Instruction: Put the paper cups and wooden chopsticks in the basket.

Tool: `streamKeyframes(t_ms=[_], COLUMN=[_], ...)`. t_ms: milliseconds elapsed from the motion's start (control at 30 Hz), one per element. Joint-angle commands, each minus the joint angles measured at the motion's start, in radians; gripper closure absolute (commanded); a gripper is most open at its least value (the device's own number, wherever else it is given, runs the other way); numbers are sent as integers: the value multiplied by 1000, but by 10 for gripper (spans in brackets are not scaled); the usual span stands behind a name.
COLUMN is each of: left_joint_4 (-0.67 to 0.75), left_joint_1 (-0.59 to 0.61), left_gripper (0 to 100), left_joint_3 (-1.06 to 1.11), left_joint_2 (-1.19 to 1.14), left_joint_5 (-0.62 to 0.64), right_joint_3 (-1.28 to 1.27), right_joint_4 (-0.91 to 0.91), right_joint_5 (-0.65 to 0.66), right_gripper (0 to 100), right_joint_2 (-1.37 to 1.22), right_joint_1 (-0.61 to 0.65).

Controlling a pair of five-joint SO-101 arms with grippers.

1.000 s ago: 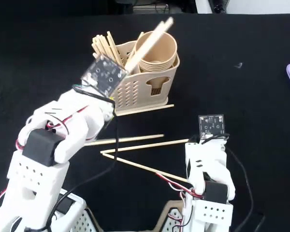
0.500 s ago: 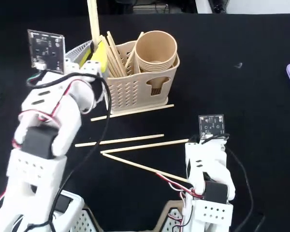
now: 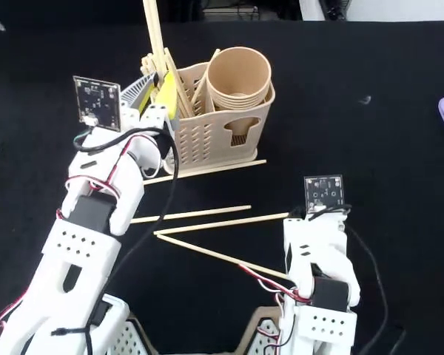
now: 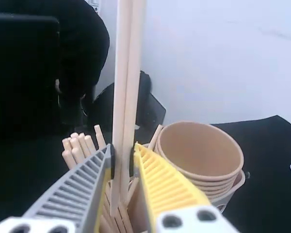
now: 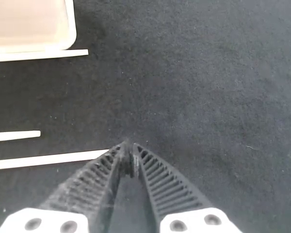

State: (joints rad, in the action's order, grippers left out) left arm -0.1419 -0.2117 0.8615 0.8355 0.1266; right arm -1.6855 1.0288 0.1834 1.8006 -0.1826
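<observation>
**Basket part-filled; four chopsticks outstanding on the table**

Cups: a nested stack of paper cups point(image 3: 244, 92) stands in the right compartment of the basket point(image 3: 207, 137). No cup is seen loose on the table point(image 3: 370, 148). This part is judged complete.

Chopsticks stowed: a bundle of stowed chopsticks point(image 3: 174, 74) stands on end in the left compartment of the basket.

In hand: the left gripper point(image 3: 154, 80) is above the left compartment, its jaws clamped on the held chopsticks point(image 3: 152, 29). In the left wrist view these look to be two sticks side by side. They stand nearly upright, with the lower ends down among the bundle. They are judged not yet released.

Outstanding: four sticks lie on the table.
- The base stick point(image 3: 214, 167) lies against the near foot of the basket.
- The upper stick point(image 3: 192, 214) and the lower stick point(image 3: 229, 221) lie nearly parallel, nearer the arms.
- The diagonal stick point(image 3: 207, 251) lies nearest, angled toward the right arm.

Right arm: the right gripper point(image 5: 129, 148) is low over the table, its jaws closed with nothing between them. Its tips are just beside the end of one loose stick.
</observation>
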Motion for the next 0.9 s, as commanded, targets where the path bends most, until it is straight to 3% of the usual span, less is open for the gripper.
streamKeyframes(t_ms=[0, 300, 567, 867], left_joint_4=[81, 109, 104, 51], left_joint_1=[-10, -36, -39, -39], left_gripper=[970, 970, 887, 891], left_joint_3=[8, 10, 8, -13], left_joint_2=[-23, -135, -135, -81], left_joint_5=[15, 15, 15, 9], right_joint_3=[1, 1, 1, 1], right_joint_4=[-15, -15, -15, -15], right_joint_5=[-2, -2, -2, -2], right_gripper=[983, 983, 983, 983], right_joint_2=[91, 91, 91, 91], right_joint_1=[14, 14, 14, 14])
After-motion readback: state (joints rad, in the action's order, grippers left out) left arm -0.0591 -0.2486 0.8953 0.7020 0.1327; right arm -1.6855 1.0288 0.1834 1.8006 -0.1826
